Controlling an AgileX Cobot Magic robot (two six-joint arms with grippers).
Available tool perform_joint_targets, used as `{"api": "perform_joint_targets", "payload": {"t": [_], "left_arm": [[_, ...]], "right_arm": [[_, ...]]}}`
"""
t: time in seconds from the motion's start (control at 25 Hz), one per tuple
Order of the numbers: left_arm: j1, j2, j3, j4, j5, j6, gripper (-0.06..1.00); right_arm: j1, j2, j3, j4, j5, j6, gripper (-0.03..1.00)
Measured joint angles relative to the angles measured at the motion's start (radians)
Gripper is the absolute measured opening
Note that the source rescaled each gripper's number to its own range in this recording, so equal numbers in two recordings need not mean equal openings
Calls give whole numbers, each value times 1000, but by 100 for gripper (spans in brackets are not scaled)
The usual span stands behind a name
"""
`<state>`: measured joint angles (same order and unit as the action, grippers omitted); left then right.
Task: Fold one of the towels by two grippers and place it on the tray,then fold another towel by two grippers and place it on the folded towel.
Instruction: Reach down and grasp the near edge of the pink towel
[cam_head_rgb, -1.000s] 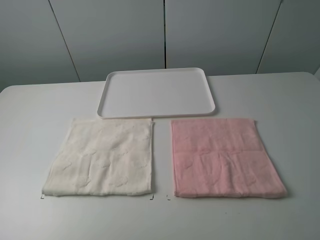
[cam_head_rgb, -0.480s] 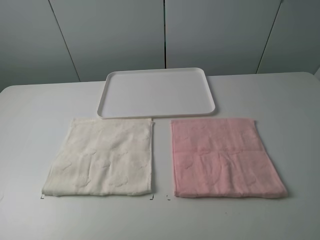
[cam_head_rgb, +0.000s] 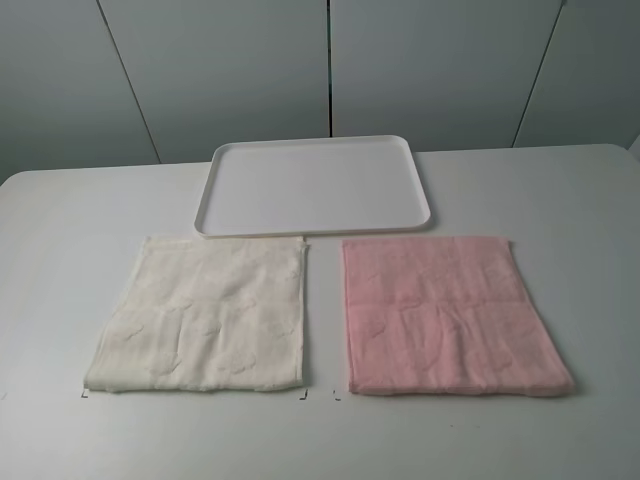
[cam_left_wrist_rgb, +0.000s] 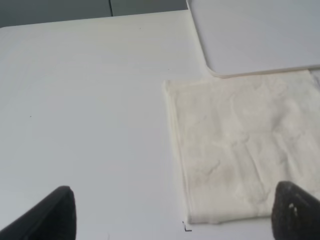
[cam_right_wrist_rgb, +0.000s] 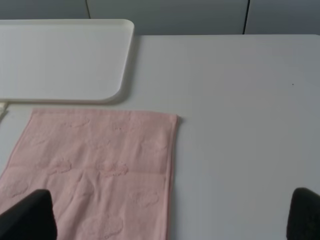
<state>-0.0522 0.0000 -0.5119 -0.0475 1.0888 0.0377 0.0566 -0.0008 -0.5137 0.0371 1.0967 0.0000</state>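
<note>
The pale pink towel (cam_head_rgb: 445, 312) lies flat on the table at the right, and the cream-white towel (cam_head_rgb: 208, 312) lies flat at the left. Behind both sits the white tray (cam_head_rgb: 312, 186) with nothing in it. Neither arm shows in the exterior high view. In the left wrist view my left gripper (cam_left_wrist_rgb: 175, 220) is open, its black fingertips (cam_left_wrist_rgb: 55, 215) spread wide above the table near the cream-white towel (cam_left_wrist_rgb: 240, 150). My right gripper (cam_right_wrist_rgb: 167, 220) is open too, hanging over the pink towel (cam_right_wrist_rgb: 95, 170), with the tray (cam_right_wrist_rgb: 65, 60) beyond it.
The table (cam_head_rgb: 560, 200) is white with bare surface around the towels. Grey wall panels (cam_head_rgb: 330, 60) stand behind its far edge. Small black corner marks (cam_head_rgb: 304, 396) sit near the cream-white towel's front edge.
</note>
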Motion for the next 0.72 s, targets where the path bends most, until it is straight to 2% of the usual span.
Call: {"api": "perform_joint_targets", "payload": {"t": [0.72], "left_arm": [[0, 0, 0, 0, 0, 0, 100]], "right_arm": [[0, 0, 0, 0, 2, 0, 100]]}}
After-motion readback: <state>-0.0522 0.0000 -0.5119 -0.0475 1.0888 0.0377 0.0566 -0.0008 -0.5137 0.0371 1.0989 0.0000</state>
